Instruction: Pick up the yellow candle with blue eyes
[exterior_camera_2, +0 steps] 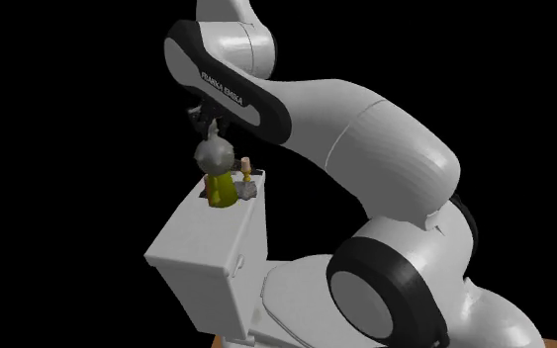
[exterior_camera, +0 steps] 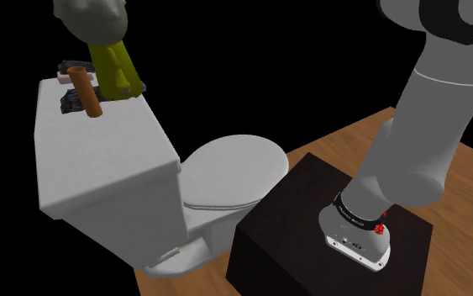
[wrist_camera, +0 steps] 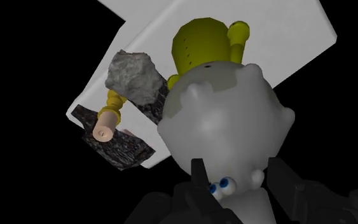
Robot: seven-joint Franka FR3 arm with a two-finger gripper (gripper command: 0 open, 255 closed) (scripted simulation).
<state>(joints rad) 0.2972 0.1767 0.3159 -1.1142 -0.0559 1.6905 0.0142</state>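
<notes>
Yellow candle with blue eyes and lumpy grey-white head [wrist_camera: 222, 108], clasped at the head by black claw [wrist_camera: 238, 177], tilted over white toilet tank lid [exterior_camera: 108, 139]. May slip off rounded grip, or clip brown cylindrical peg [exterior_camera: 85, 91] just beside.

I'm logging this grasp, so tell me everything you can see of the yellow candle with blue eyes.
The candle is a figure with a lumpy pale grey head, small blue eyes and an olive-yellow body. It leans over the white toilet tank, beside a brown stick. The claw clasps its head. Whether its base touches the lid cannot be told.
</notes>
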